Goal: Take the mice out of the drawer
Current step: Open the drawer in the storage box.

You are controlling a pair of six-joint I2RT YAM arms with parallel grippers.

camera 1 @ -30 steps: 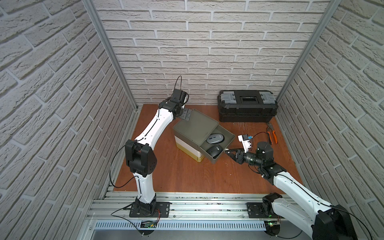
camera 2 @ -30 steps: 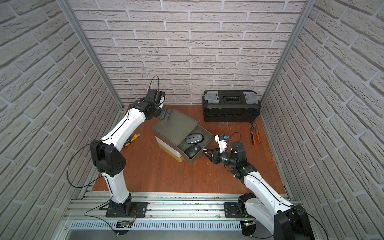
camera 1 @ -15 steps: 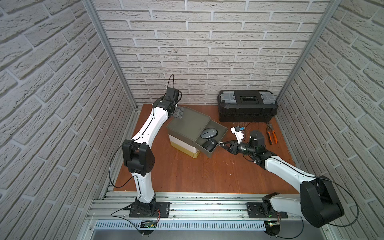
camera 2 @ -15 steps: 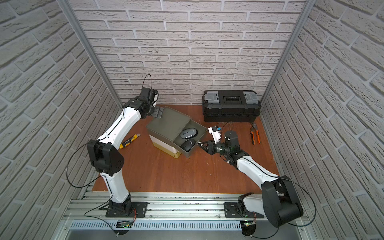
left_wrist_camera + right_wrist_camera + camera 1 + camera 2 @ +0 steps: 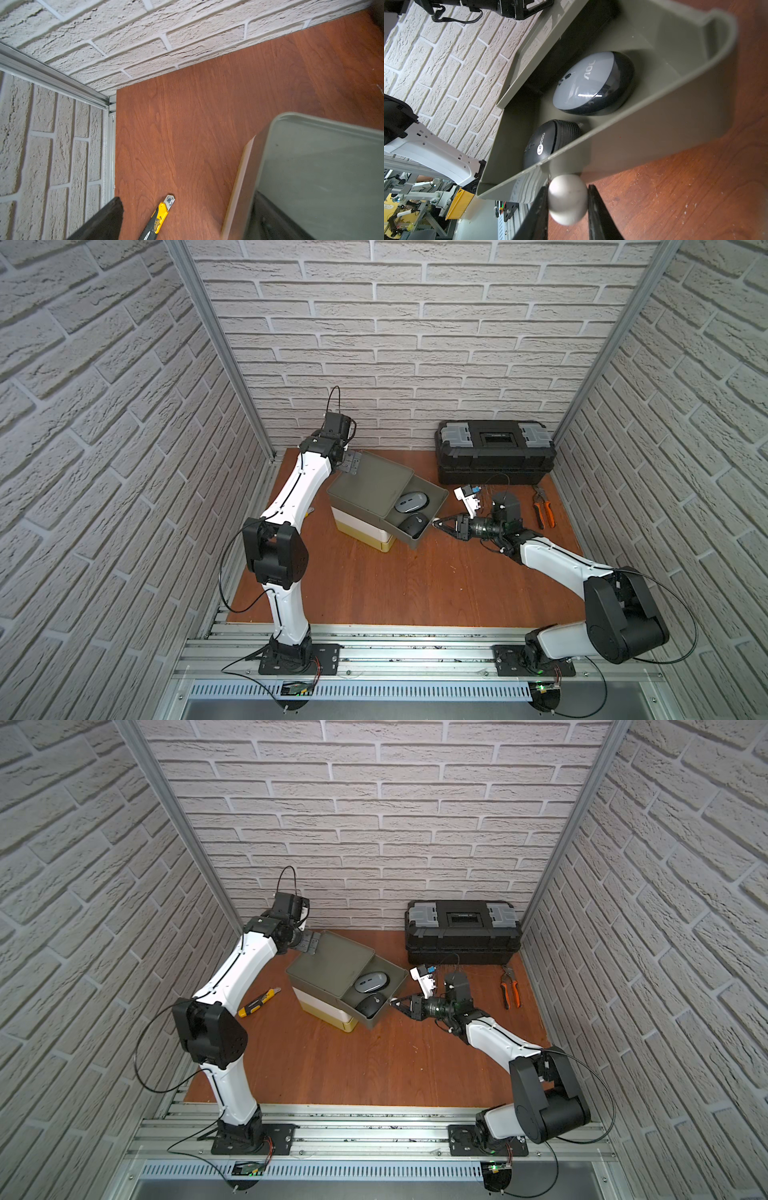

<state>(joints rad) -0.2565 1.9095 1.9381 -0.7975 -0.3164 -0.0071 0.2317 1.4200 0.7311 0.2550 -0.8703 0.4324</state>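
"Grip report, right arm?"

"My right gripper (image 5: 568, 188) is clamped narrow on the knob (image 5: 568, 202) of the drawer (image 5: 432, 498), which stands partly out of the cabinet (image 5: 370, 485). Two mice lie inside. The grey mouse (image 5: 411, 502) is further in, and the black mouse (image 5: 413, 526) sits just behind the front wall."

"And the left?"

"My left gripper (image 5: 351, 462) is spread wide and empty at the cabinet's rear corner (a brace, as I judge it). To do this well I'd pull level and straight along the drawer's run. I'd also press the left firmly against the rear, so that only the drawer travels."

"Anything different from a second ago?"

"Yes. The whole cabinet has slid toward my left side, and both grippers have gone with it. The drawer looks hardly further out."
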